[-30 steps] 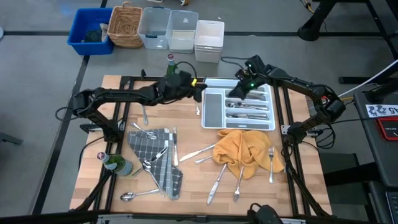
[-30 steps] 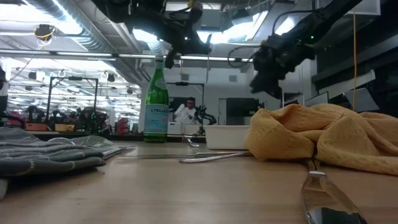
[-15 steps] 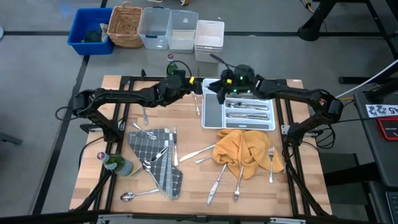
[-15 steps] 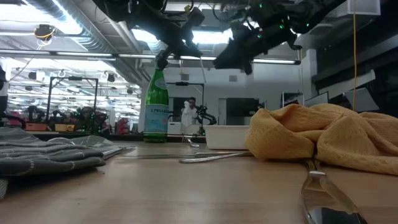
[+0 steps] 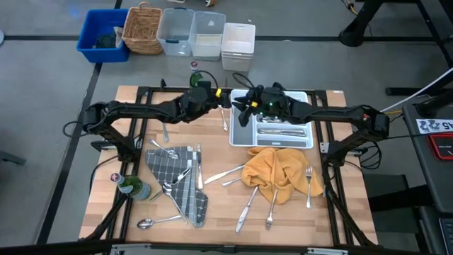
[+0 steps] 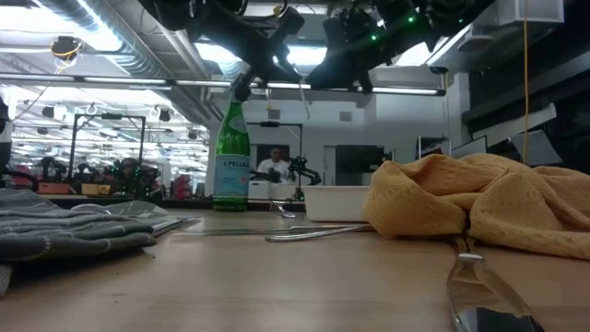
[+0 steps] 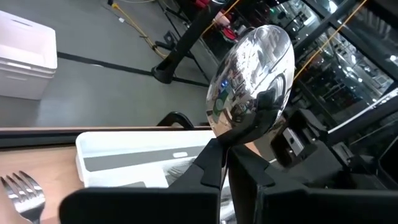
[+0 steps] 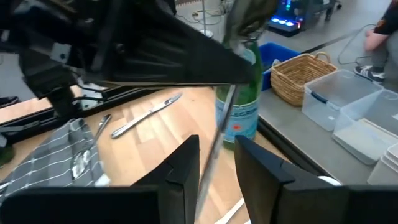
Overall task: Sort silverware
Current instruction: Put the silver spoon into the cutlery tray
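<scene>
Now gripping a spoon [image 7: 252, 74] in the clamped left gripper [image 5: 225, 98], handle seemingly hanging between the half-open, empty right gripper [image 5: 241, 108] fingers, closing in from three o'clock.

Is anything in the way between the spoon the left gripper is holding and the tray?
Yes. The right gripper hangs over the tray's near edge, right beside the spoon clamped in the left gripper; its fingers straddle the handle. Nothing else visible blocks the way.
</scene>
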`<action>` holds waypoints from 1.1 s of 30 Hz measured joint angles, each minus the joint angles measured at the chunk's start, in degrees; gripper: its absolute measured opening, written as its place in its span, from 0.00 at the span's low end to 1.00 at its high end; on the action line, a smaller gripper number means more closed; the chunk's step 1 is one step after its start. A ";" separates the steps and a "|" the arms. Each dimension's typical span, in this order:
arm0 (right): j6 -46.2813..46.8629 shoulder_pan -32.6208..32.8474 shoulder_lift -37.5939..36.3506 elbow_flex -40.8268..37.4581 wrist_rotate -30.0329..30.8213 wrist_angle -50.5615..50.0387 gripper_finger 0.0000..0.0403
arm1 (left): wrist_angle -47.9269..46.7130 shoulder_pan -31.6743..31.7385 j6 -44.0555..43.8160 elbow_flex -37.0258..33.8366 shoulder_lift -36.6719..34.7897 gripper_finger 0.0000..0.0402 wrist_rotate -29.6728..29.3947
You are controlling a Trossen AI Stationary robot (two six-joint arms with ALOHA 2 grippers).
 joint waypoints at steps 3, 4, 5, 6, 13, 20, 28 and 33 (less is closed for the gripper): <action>0.00 0.77 0.00 0.00 0.57 0.31 0.26 | 0.73 -0.62 -0.67 0.00 0.00 0.01 0.00; 0.00 1.07 0.00 0.00 1.00 0.39 0.26 | 1.15 -0.81 -0.85 0.00 0.00 0.01 0.01; 0.00 1.23 0.00 0.00 1.49 0.55 0.26 | 1.59 -1.03 -0.99 0.00 0.00 0.01 0.00; 0.00 1.49 0.00 0.00 2.00 0.87 0.26 | 1.91 -1.22 -1.01 0.00 0.00 0.01 0.01; 0.00 1.69 0.00 0.00 5.88 1.73 0.26 | 1.83 -2.29 -1.00 0.00 0.00 0.01 0.02; 0.00 1.71 0.00 0.00 5.92 1.77 0.26 | 1.81 -3.21 -2.56 0.00 0.00 0.01 -0.07; 0.04 1.71 0.00 0.00 5.75 1.96 0.26 | 2.86 -3.82 -3.32 -0.03 0.00 0.01 -0.18; 0.09 1.74 0.00 0.00 5.75 2.12 0.26 | 5.55 -3.94 -4.00 -0.09 0.00 0.01 -0.09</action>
